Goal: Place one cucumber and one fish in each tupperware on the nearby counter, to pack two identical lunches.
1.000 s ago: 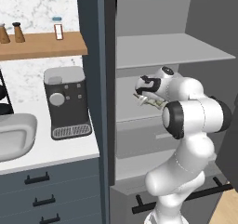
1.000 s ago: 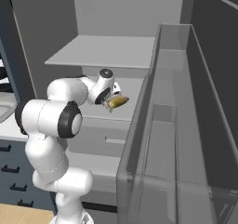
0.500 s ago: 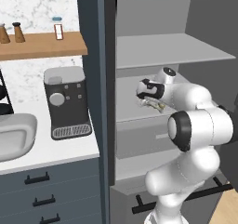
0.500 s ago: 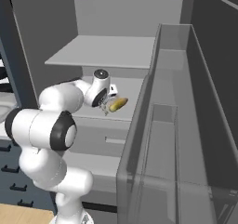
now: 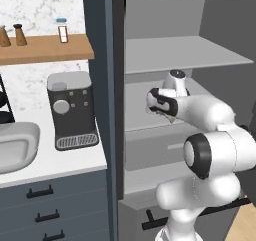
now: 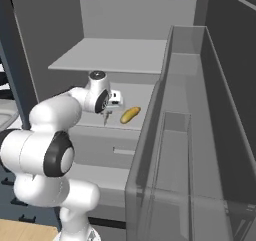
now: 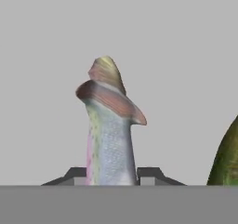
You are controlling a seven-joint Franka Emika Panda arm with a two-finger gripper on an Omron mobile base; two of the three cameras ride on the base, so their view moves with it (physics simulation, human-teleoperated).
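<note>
My gripper (image 7: pixel 111 179) is shut on a fish (image 7: pixel 109 139), whose grey scaly body rises between the two finger tips with its fanned tail on top. The hand reaches into the open cabinet just above its middle shelf (image 6: pixel 142 92), and the gripper (image 6: pixel 106 116) (image 5: pixel 170 116) points down at the shelf. A yellow-green cucumber (image 6: pixel 130 114) lies on that shelf just right of the hand, and its edge shows as the cucumber (image 7: pixel 228 158) in the hand view. A light-grey sink is set in the white counter (image 5: pixel 60 160) far to the left.
A dark coffee machine (image 5: pixel 72 110) stands on the counter beside the cabinet's side wall (image 5: pixel 100 85). A wooden wall shelf (image 5: pixel 45 47) carries small bottles. The cabinet's open door (image 6: pixel 185 155) stands close on the right. An upper shelf (image 6: pixel 115 55) hangs above the hand.
The jaws have closed the last bit onto the fish. The arm's elbow has swung down and outward while the hand has stayed almost in place over the shelf. The cucumber has turned and shifted slightly.
</note>
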